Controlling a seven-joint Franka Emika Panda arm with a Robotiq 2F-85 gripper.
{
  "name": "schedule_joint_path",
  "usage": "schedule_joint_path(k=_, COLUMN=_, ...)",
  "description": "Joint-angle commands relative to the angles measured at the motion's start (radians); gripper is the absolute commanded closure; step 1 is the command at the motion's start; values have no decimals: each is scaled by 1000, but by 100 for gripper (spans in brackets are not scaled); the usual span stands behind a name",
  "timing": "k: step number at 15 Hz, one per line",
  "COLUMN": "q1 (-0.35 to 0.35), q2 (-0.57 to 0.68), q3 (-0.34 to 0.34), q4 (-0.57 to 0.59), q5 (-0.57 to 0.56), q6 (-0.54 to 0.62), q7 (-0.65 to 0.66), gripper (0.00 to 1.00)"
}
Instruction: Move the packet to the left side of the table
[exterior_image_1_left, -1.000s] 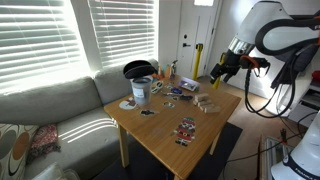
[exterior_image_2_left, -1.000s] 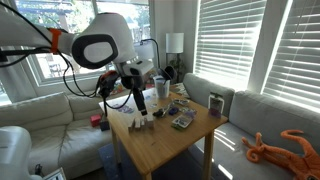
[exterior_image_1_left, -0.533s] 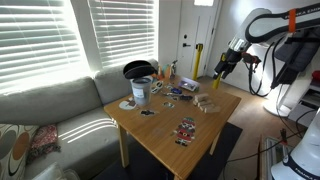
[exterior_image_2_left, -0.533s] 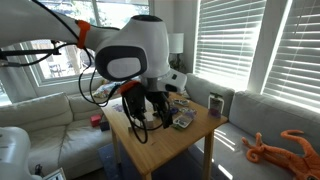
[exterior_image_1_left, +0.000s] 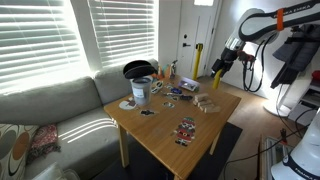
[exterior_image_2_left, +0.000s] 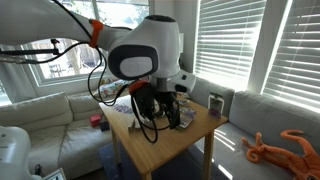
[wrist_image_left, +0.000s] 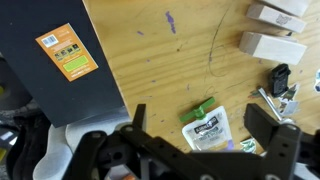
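Note:
The packet (exterior_image_1_left: 186, 129), dark red and black with white speckles, lies flat near the front right edge of the light-wood table (exterior_image_1_left: 160, 135). My gripper (exterior_image_1_left: 217, 71) hangs above the table's far right corner, well away from the packet. In the wrist view the gripper (wrist_image_left: 205, 140) is open and empty. It is above a small white pouch with a green cap (wrist_image_left: 205, 127), and the packet is out of that view. In an exterior view my arm hides part of the table (exterior_image_2_left: 175, 142).
Pale wooden blocks (wrist_image_left: 272, 45) and small dark parts (wrist_image_left: 280, 85) lie near the pouch. A black sheet with an orange label (wrist_image_left: 65, 50) lies beyond the table edge. A tin (exterior_image_1_left: 141, 91) under a black bowl (exterior_image_1_left: 137, 69) stands at the back left. A sofa (exterior_image_1_left: 60, 110) runs along the left side.
The arm's upper links have swung round and now block more of the table in an exterior view. The gripper stays near the far right corner. The packet has not moved.

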Motion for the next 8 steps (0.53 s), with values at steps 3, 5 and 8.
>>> schedule_joint_path(k=3, q1=-9, q2=37, q3=-9, q4=41, q5=63, q6=-41, q7=-81, gripper=0)
schedule_joint_path(k=5, q1=18, q2=97, q3=-66, q4=89, q5=159, q6=-93, q7=-216, gripper=0)
schedule_joint_path(k=8, q1=11, q2=195, q3=-107, q4=167, q5=267, q6=-211, q7=-372, gripper=0)
